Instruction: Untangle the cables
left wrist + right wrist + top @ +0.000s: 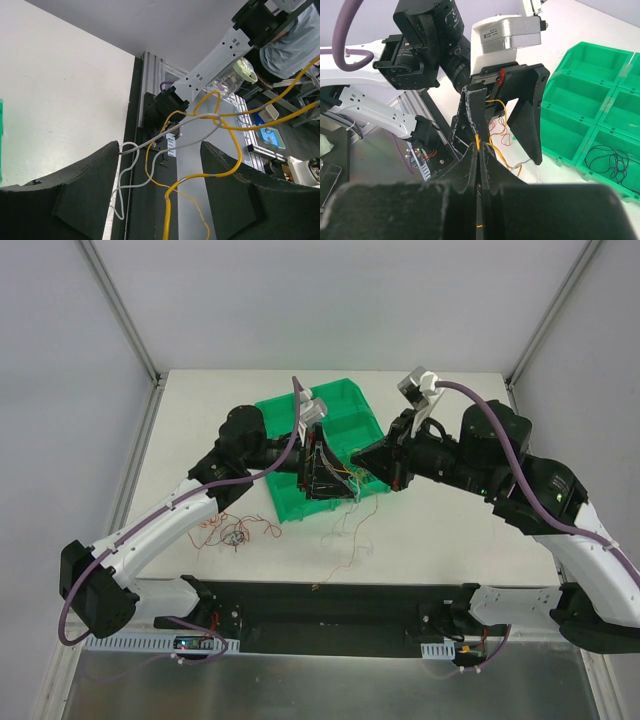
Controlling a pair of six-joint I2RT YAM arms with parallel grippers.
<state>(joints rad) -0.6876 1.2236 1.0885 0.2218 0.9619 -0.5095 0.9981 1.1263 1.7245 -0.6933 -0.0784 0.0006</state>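
Observation:
Both grippers hang over the near edge of the green tray (330, 425), tips facing each other. My right gripper (479, 150) is shut on a thin yellow cable (477, 141) that runs up from between its fingertips. My left gripper (160, 190) stands open. The yellow cable (220, 174) and a white cable (131, 165) loop loosely between its fingers (95, 185), and the white one touches the left fingertip. From above, the tangle of cables (350, 477) is strung between the left gripper (325, 472) and the right gripper (378, 465).
Loose red and orange cables (235, 530) lie on the table left of the tray, and pale ones (350, 532) trail below the grippers. A black cable (607, 160) is coiled in one tray compartment. The black base rail (320, 605) runs along the near edge.

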